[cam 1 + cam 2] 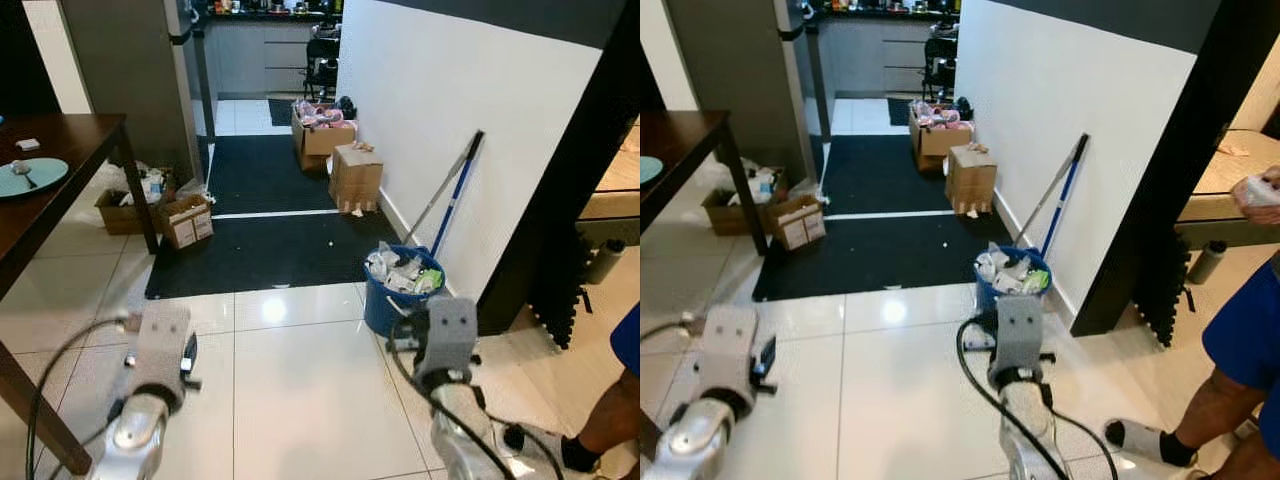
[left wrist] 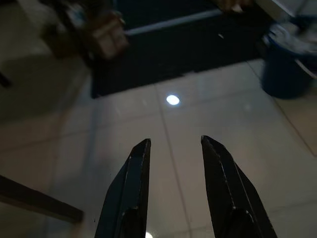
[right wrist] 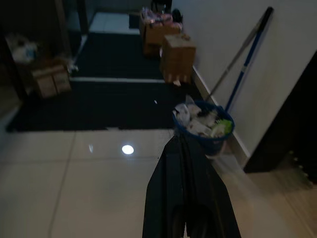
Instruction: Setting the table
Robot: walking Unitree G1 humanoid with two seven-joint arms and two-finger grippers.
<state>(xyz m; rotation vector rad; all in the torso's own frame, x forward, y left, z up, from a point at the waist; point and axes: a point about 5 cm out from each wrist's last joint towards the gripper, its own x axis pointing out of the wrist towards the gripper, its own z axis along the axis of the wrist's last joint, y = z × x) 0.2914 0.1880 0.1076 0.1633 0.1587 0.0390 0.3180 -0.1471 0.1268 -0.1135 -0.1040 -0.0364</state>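
On the dark wooden table (image 1: 70, 150) at the far left sits a round, pale blue plate (image 1: 30, 177) with a small spoon or fork lying on it, and a little white thing (image 1: 28, 144) lies behind the plate. The plate is well apart from both grippers, on the table while they hang at about the height of the table top.

The left gripper (image 2: 173, 148) points forward above the shiny white tiles beside the table. Its two long black fingers stand a little apart and hold nothing. The right gripper (image 3: 184, 148) is farther from the table, near a round blue bucket (image 1: 392, 298). Its black fingers are pressed together and hold nothing.

The bucket is stuffed with crumpled white and green trash. A blue and grey stick (image 1: 452, 190) leans on the smooth white wall behind it. Past the table, a flat black mat (image 1: 270, 230) covers the floor. Brown cardboard boxes (image 1: 352, 176) sit along the wall, and more boxes (image 1: 185, 220) sit by the table leg. A person's leg and foot (image 1: 1200, 420) are on the far side from the table.
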